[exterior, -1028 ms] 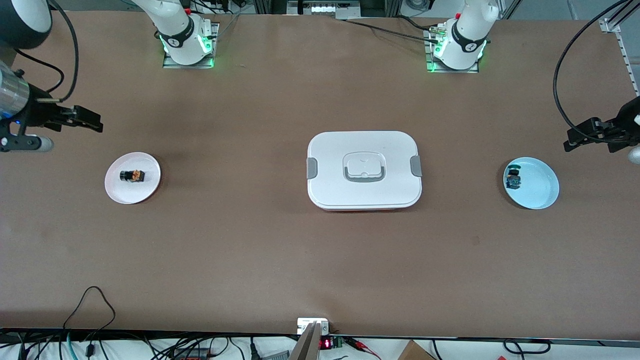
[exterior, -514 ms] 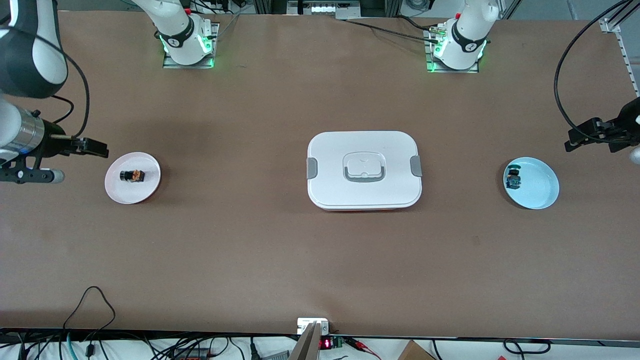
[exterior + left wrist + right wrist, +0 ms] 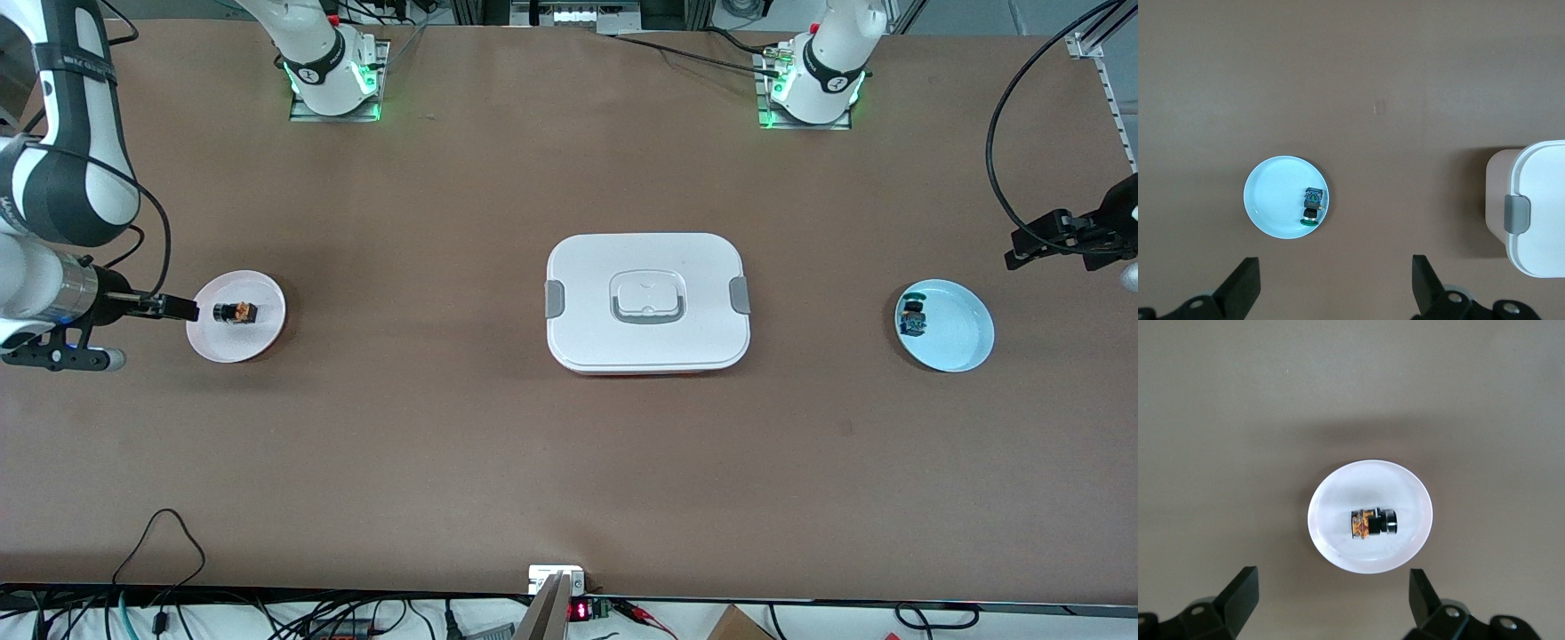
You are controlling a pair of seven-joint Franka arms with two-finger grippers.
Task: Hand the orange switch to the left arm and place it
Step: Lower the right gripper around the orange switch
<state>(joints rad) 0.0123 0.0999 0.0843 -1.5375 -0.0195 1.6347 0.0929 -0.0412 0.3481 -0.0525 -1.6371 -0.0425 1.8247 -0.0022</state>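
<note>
Orange switch (image 3: 236, 312) lying on its side on a pale pink plate (image 3: 258, 342) toward the right arm's end of the brown desk (image 3: 444, 444), at about nine o'clock from the box (image 3: 647, 302). In the right wrist view, same switch (image 3: 1373, 523) near the middle of the plate (image 3: 1338, 493), orange part and black cap side by side.

Right claw (image 3: 182, 308) up over the plate's outer edge, fingers (image 3: 1238, 590) spread wide apart, nothing between them.

White box closed at the centre of the desk, grey clips at its three and nine o'clock edges, grey-edged handle on the lid.

At three o'clock from the box, toward the left arm's end, a light blue plate (image 3: 965, 342) carrying a small blue-and-green part (image 3: 912, 317) near the plate's box-side rim.

Left claw (image 3: 1022, 250) waiting over bare desk at about one o'clock from the blue plate, fingers (image 3: 1241, 287) wide apart and empty.
</note>
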